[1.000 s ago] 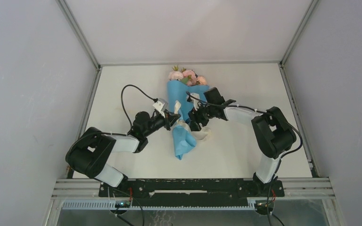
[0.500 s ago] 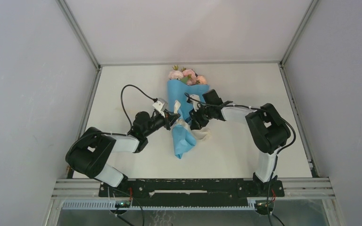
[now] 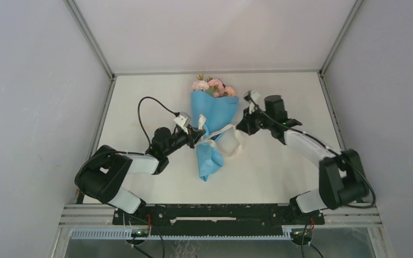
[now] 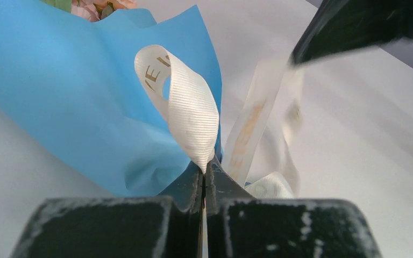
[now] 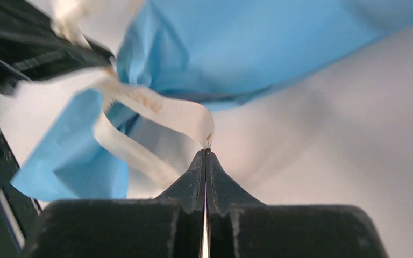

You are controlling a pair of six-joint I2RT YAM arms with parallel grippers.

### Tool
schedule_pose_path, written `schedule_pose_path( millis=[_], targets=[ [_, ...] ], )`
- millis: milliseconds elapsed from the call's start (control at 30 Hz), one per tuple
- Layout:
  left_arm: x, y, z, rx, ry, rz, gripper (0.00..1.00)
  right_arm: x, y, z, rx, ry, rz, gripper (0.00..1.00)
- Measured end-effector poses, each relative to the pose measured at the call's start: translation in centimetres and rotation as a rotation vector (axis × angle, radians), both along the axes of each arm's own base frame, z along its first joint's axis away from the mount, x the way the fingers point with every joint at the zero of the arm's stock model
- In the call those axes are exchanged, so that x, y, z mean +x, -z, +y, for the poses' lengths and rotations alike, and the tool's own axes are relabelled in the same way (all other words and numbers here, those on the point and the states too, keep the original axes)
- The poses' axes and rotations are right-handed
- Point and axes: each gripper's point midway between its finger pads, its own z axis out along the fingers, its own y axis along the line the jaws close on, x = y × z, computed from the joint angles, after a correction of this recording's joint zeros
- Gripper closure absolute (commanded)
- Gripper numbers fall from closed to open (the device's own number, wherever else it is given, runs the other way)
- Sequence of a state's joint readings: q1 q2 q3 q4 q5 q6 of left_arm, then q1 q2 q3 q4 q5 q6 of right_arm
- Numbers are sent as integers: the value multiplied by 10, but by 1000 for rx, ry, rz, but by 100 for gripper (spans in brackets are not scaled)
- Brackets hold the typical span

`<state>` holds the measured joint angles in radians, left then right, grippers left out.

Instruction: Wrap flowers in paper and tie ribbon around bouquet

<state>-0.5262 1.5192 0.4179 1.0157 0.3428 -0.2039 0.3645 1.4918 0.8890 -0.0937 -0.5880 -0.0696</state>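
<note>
The bouquet [image 3: 213,115] lies on the table as a light-blue paper [image 4: 70,91] cone, with pink flowers [image 3: 213,87] at its far wide end. The cream ribbon [image 3: 223,130] crosses the cone's narrow waist. My left gripper [image 3: 198,134] sits at the cone's left side, shut on a standing loop of the ribbon [image 4: 191,110]. To the right of the cone, my right gripper [image 3: 242,124] is shut on the ribbon's end [image 5: 166,110], and the strand runs from its tips [image 5: 206,153] back to the paper [image 5: 258,43].
The table [image 3: 279,161] is white, with metal frame rails along its left and right edges and grey walls around it. The left arm's black cable [image 3: 149,102] arcs over the table to the left of the bouquet.
The right gripper closed on the ribbon's end and swung right, away from the cone, drawing the strand out. The left gripper stayed shut in place.
</note>
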Motion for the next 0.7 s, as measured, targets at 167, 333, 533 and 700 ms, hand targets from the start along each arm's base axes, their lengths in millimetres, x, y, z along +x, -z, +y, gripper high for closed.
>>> schedule_pose_path(
  millis=[167,333,533,700],
  targets=[
    [0,0,0,0,0,0,100,21,-83,-21,109,122,-230,100],
    [0,0,0,0,1,0,100,58,-150,-15,241,208,-355,100],
    [0,0,0,1,4,-1,100,147,-211,37,405,271,-409,100],
    [-1,0,-1,1,9,0,100,164,-184,125,432,189,-301,100]
  ],
)
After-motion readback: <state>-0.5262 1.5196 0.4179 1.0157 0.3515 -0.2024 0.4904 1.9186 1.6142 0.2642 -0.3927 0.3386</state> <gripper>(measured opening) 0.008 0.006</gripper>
